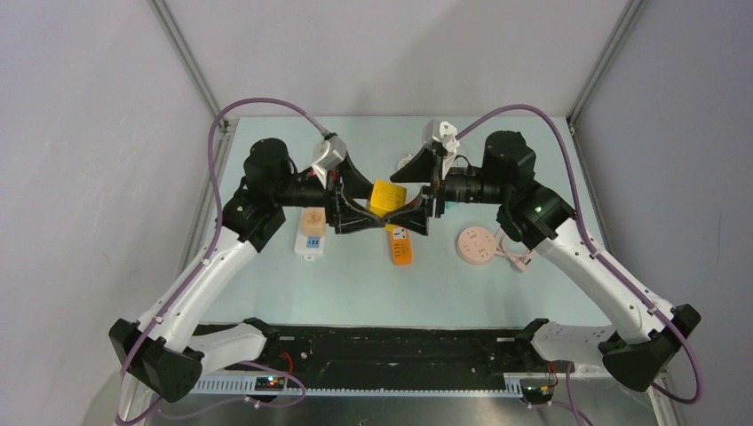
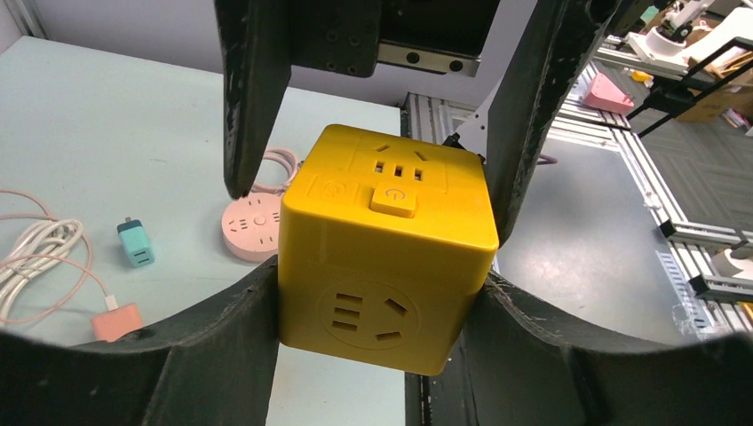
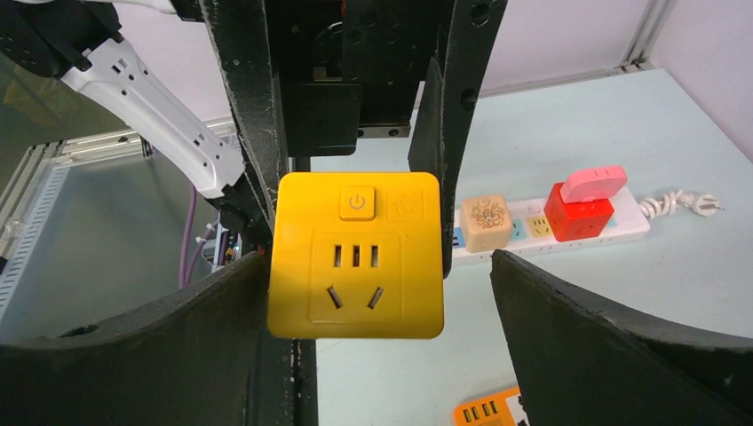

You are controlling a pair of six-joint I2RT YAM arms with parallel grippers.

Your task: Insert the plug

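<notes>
A yellow cube socket adapter [image 1: 384, 197] hangs above the middle of the table between both grippers. My left gripper [image 1: 368, 209] is shut on it; in the left wrist view [image 2: 377, 302] both fingers press the sides of the cube [image 2: 388, 257]. My right gripper [image 1: 407, 202] faces it from the right and is open around it. In the right wrist view [image 3: 377, 293] the cube [image 3: 355, 257] lies against my left finger, with a clear gap to the right finger [image 3: 604, 346]. No prongs show on the cube's visible faces.
A white power strip [image 1: 309, 235] lies left of centre, carrying a beige cube [image 3: 486, 222] and a red plug [image 3: 577, 213] with a pink top. An orange power strip [image 1: 400, 247] lies under the grippers. A pink round socket [image 1: 477, 244], teal charger [image 2: 136, 243] and pink charger [image 2: 115, 321] lie right.
</notes>
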